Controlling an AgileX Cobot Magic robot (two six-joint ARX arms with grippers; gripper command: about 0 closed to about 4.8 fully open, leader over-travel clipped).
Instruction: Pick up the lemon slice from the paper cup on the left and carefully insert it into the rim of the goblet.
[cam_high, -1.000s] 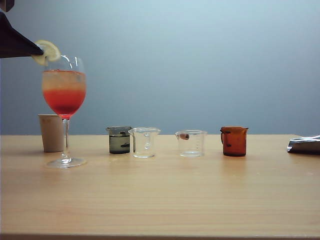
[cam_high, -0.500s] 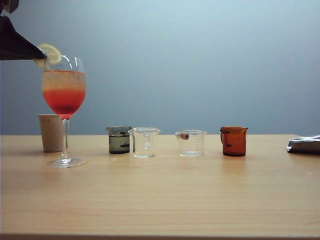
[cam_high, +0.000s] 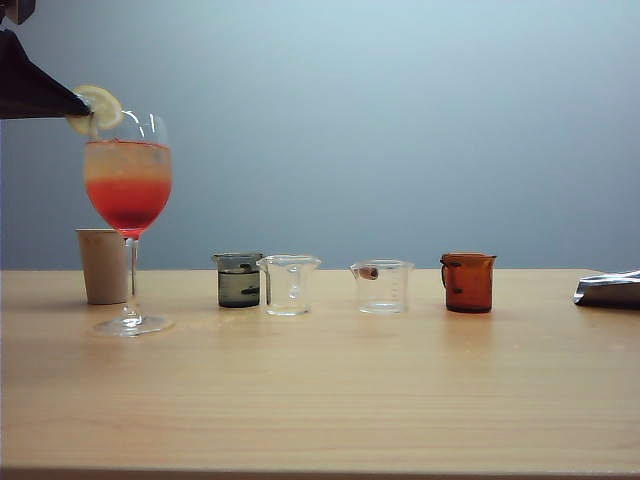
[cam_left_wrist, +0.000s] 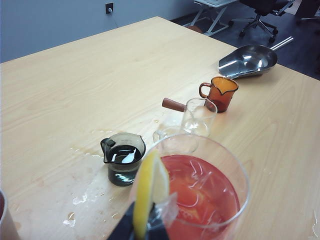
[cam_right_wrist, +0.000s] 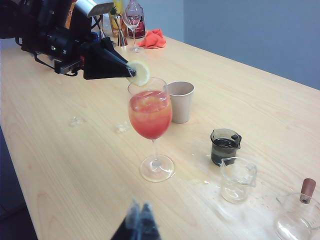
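i've got the left gripper (cam_right_wrist: 131, 71) pinching the lemon slice (cam_high: 98, 106) on edge, just above the goblet (cam_high: 128, 190) rim at far left. i'd line the slice's cut with the glass wall, then ease straight down, no sideways push on the stem. right gripper (cam_right_wrist: 140, 214) hangs back, fingers pressed together, holding nothing.

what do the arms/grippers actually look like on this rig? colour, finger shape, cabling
Left gripper: matte black, its body tapering to a narrow wedge at the fingertips. Behind it the arm is black, with dark cables and a silver block on top. Right gripper: two thin dark fingers with pointed tips, blurred in its wrist view. No markings legible.
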